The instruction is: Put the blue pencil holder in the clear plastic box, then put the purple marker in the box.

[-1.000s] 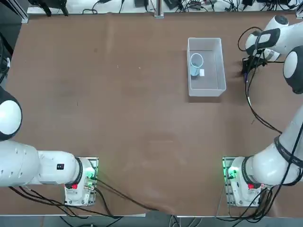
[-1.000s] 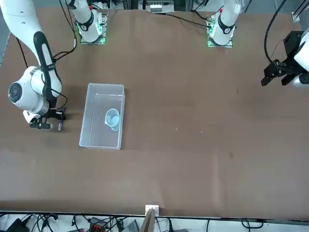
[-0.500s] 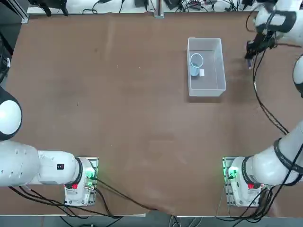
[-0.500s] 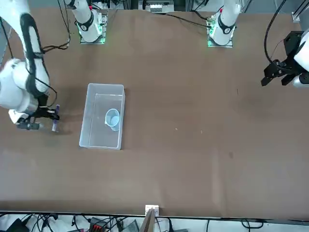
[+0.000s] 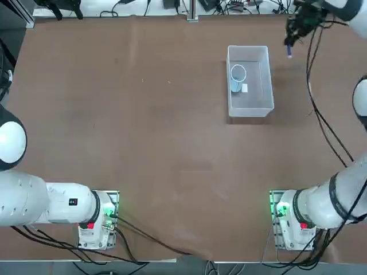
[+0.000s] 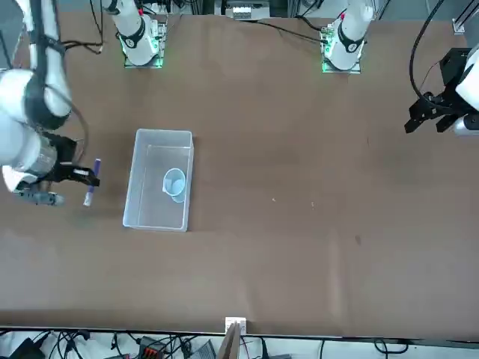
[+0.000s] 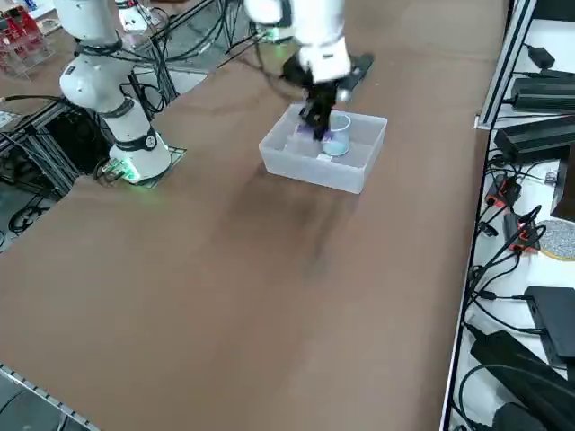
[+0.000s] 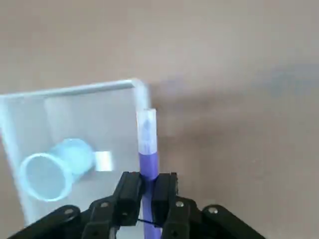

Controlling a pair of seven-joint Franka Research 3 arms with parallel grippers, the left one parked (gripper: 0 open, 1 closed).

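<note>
The clear plastic box (image 5: 250,106) (image 6: 157,224) (image 7: 310,171) (image 8: 75,89) stands on the brown table right of centre in the top view. Inside it the blue pencil holder (image 5: 237,78) (image 6: 175,184) (image 7: 337,142) (image 8: 52,169) stands upright beside a small white label (image 5: 245,87). My right gripper (image 5: 291,35) (image 6: 81,176) (image 7: 315,118) (image 8: 148,185) is raised above the table just beyond the box's far right corner, shut on the purple marker (image 5: 289,51) (image 6: 91,182) (image 8: 147,149). The marker hangs down from the fingers with its pale end lowest, outside the box wall.
The parked left arm (image 5: 23,189) sits at the near left. Black cables (image 5: 321,114) trail over the table from my right arm. Power bricks and cables (image 7: 530,135) lie on the shelf past the table's edge.
My right gripper has lifted the purple marker off the table and carried it upward and toward the box's far corner. The box and pencil holder have not moved.
</note>
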